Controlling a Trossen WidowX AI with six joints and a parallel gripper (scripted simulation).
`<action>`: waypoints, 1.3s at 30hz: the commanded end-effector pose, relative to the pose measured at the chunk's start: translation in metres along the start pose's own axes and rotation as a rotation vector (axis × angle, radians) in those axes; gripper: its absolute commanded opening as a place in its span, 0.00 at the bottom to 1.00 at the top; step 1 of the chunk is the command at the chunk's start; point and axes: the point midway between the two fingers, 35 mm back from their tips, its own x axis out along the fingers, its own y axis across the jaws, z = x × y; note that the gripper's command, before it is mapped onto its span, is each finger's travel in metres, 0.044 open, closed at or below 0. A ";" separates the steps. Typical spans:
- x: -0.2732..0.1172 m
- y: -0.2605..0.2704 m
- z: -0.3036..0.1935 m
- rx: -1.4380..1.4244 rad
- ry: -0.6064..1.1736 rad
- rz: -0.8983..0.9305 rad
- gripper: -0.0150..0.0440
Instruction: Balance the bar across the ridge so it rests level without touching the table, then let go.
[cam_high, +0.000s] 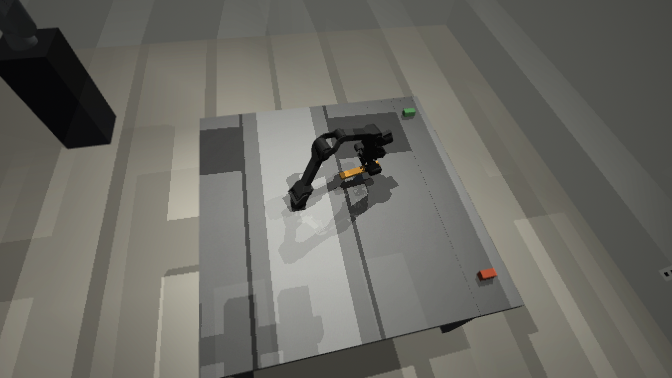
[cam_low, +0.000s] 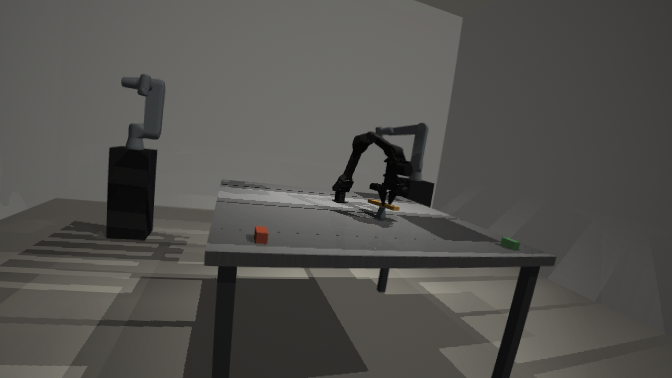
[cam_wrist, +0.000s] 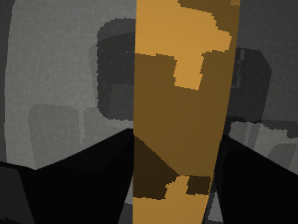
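The long orange bar (cam_high: 351, 172) (cam_low: 376, 203) (cam_wrist: 182, 105) is held above the table, clear of its top. My gripper (cam_high: 368, 169) (cam_low: 387, 204) (cam_wrist: 175, 142) is shut on the bar, with a black finger on each side of it in the wrist view. The grey-teal ridge (cam_low: 381, 214) stands on the table just under the bar and the fingers in the exterior view. Whether the bar touches it, I cannot tell. The bar's exact level is also unclear at this angle. The bar and arm largely hide the ridge in the top view.
A red block (cam_high: 487, 274) (cam_low: 261, 235) and a green block (cam_high: 409, 112) (cam_low: 510, 243) lie near separate corners of the grey table (cam_high: 420, 225) (cam_low: 300, 245). Dark shadows cross the table top. Other grey arms on black pedestals stand beyond the table.
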 end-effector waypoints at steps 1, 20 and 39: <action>0.001 0.000 0.000 0.000 -0.002 -0.001 0.25; 0.002 0.000 0.000 0.000 -0.002 -0.001 0.25; 0.004 0.000 0.000 0.000 -0.002 -0.001 0.25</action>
